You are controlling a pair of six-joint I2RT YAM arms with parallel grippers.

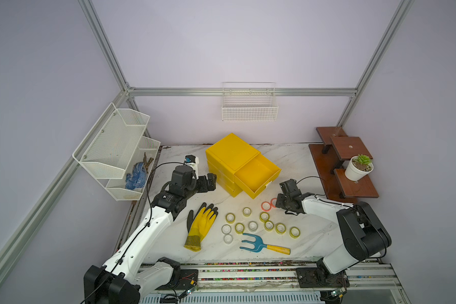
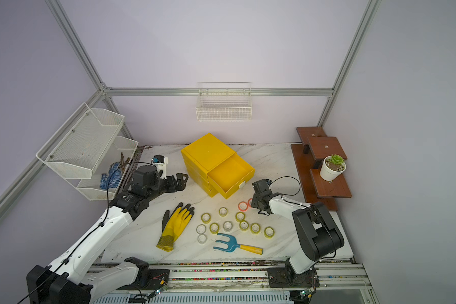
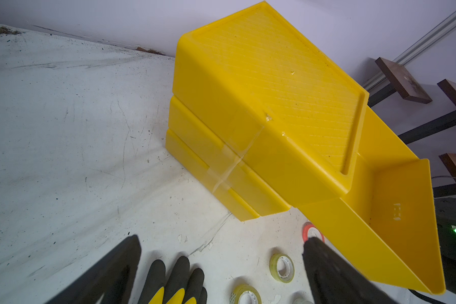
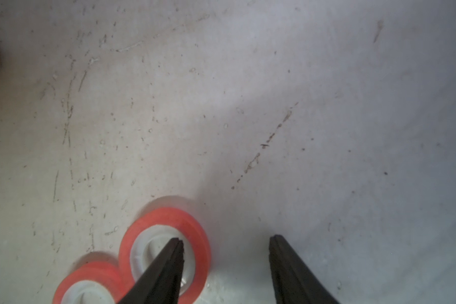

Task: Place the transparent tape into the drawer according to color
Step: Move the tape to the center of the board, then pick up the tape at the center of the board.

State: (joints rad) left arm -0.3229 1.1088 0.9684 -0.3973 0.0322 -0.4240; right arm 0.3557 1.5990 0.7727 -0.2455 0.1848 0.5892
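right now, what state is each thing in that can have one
top drawer of the yellow plastic cabinet: pulled open, empty
left gripper: open, empty
right gripper: open, one finger inside the white core of a pink-red tape roll
second pink-red roll: flat, touching the first
yellow-green tape rolls: flat on the marble table
clear-white tape rolls: flat on the table
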